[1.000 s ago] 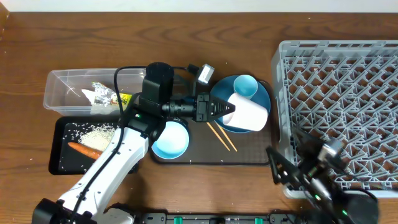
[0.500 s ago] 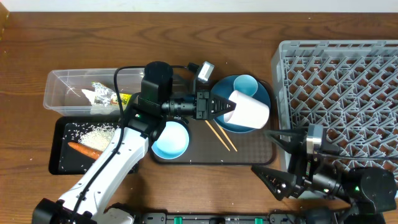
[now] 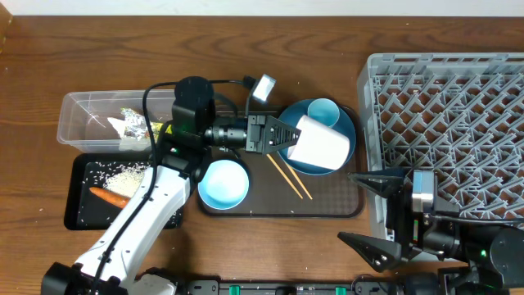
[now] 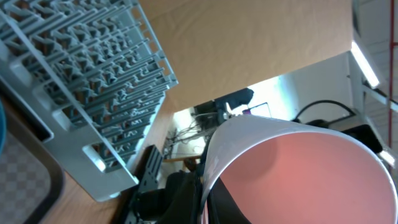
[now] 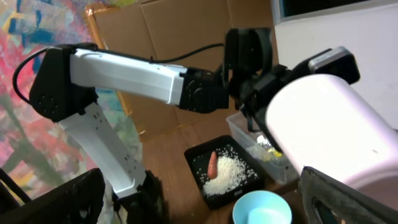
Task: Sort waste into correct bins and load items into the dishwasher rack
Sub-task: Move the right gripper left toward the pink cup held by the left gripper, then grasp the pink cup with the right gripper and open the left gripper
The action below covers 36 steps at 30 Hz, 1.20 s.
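Pinching the smooth pinkish-white round cup (image 3: pixel 323 147) by its rim wall, the left gripper (image 3: pixel 291 140) is holding it sideways just ahead of its fingertips. The cup is likely light, stiff and slippery. The right gripper (image 3: pixel 368 211) is gaping, empty.

text: none legible | snack wrapper (image 3: pixel 141 125): print too small to read
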### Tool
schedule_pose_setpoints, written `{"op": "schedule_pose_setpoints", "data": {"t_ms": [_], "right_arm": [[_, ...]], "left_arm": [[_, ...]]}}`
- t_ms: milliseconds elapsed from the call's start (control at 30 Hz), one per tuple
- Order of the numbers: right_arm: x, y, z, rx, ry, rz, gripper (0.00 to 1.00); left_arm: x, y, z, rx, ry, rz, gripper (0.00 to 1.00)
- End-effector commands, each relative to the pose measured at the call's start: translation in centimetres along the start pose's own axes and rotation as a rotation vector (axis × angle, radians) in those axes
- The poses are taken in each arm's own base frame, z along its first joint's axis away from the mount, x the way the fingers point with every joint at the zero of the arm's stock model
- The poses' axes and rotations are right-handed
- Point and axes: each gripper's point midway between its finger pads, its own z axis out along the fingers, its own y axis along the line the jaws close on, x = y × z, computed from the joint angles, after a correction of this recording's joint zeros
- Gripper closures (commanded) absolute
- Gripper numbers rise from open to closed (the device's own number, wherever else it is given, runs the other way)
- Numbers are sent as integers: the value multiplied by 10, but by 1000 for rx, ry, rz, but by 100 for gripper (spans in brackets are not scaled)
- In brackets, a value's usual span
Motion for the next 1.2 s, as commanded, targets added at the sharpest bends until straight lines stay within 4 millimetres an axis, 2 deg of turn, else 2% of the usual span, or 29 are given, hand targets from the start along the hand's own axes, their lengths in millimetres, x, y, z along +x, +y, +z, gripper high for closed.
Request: {"op": "schedule_pose_setpoints", "data": {"t_ms": [0,167,467,900,1100,1167], "right_arm": [[-4,4,-4,-6,9,-19,1],[2,2,-10,-15,39,-102,1],[19,-37,-22,167,39,8,1],[24,-30,-20,121,57,10,1],[24,-30,-20,121,57,11,1],[24,-30,-20,122,57,10,4]], "left_arm": [[7,-15,-1,49,65,-27,94],[20,-23,-3,94,144,-32,93],[28,-28,-1,115,183,-28,93],[41,-32,36,103,186,43,93],[42,-32,39,102,188,43,93],[42,-32,39,102,188,43,93]]}}
